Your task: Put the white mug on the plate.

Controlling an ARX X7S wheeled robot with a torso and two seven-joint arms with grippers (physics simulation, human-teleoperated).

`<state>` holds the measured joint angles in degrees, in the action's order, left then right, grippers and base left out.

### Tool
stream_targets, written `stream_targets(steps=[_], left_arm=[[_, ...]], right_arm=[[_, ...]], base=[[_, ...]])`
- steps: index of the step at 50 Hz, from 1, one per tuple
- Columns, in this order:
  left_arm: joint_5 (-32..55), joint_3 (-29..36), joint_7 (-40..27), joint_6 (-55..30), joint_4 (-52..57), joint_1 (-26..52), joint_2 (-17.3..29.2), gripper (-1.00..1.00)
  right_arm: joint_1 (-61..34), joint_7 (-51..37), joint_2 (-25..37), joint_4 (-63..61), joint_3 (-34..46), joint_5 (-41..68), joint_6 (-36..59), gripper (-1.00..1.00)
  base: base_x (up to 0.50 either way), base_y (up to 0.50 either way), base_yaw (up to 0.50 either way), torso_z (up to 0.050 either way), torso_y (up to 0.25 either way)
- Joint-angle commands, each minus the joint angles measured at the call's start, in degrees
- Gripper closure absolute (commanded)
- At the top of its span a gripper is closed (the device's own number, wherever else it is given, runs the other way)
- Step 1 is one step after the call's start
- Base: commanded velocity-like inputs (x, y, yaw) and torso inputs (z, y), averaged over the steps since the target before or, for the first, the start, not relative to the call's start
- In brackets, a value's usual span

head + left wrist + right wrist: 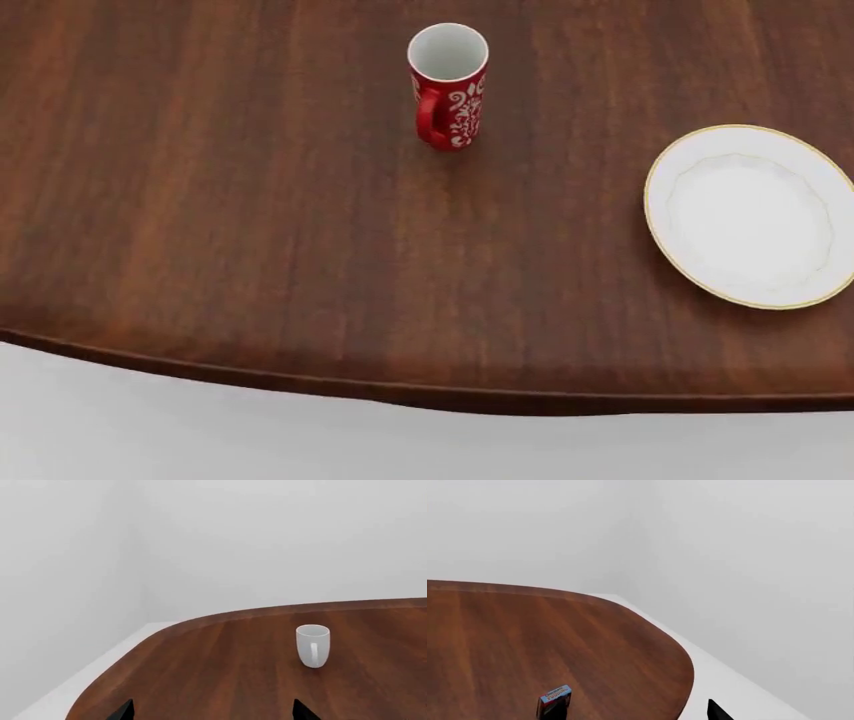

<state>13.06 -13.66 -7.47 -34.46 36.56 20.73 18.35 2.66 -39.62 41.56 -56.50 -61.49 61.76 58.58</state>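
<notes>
A glossy dark-wood table [240,200] with rounded corners sits among plain pale walls. The smooth cylindrical white mug [312,645] stands upright at centre right of the left wrist view. The gold-rimmed plate [751,214] lies at the head view's right edge, well apart from a floral red mug [447,85]. Both claws spread, empty.

dark wooden table [240,200] — pale grey walls [267,540].

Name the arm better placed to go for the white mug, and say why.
Left, probably. The white mug stands upright ahead of the left gripper in its wrist view; the right wrist view shows only a small box and table.
</notes>
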Motion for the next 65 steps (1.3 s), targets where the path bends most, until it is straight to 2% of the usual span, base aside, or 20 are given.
stream_targets(steps=[1,18,40,42,45,47,49,51,65], left_arm=[[0.3,-0.3,-0.1,0.5,-0.1,-0.4,0.1,-1.0],[0.5,-0.3,-0.4,0.6,-0.4,-0.4,0.5,-1.0],[0.8,0.3,-0.8,0.7,-0.6,-0.3,0.7,-1.0],[2.0,0.1,-1.3,-3.7,1.2,2.4,1.6,-1.0],[0.9,0.3,-0.9,0.4,-0.4,-0.2,0.9,-1.0],[0.9,0.3,-1.0,0.6,-0.4,-0.3,0.9,-1.0],[1.9,0.2,-1.4,-3.3,1.1,2.1,1.7,-1.0],[1.0,0.3,-1.1,0.5,-0.4,-0.3,1.0,-1.0],[1.1,0.6,-1.2,1.1,-0.8,-0.5,1.0,-1.0]], right_arm=[[-0.1,-0.7,0.5,0.2,1.1,-0.1,-0.5,-1.0],[0.3,-1.5,1.2,0.3,2.2,-0.5,-0.9,-1.0],[0.9,-2.0,1.5,0.5,2.1,0.2,-1.6,-1.0],[1.1,-1.7,1.3,0.6,2.3,-0.2,-1.9,-1.0],[1.4,-1.4,0.9,0.7,2.6,-0.8,-2.4,-1.0],[1.5,-1.3,0.9,0.7,2.6,-0.9,-2.5,-1.0],[1.5,-1.3,0.8,0.8,2.6,-0.9,-2.6,-1.0],[1.6,-1.3,0.8,0.8,2.6,-0.9,-2.7,-1.0],[2.7,-0.8,0.4,0.8,1.7,-0.9,-3.4,-1.0]], base=[[0.0,0.0,0.0,0.0,0.0],[0.0,0.0,0.0,0.0,0.0],[0.0,0.25,0.0,0.0,0.0],[0.0,0.27,0.0,0.0,0.0],[0.0,0.27,0.0,0.0,0.0],[0.0,0.27,0.0,0.0,0.0],[0.0,0.27,0.0,0.0,0.0],[0.0,0.27,0.0,0.0,0.0],[0.0,0.27,0.0,0.0,0.0]])
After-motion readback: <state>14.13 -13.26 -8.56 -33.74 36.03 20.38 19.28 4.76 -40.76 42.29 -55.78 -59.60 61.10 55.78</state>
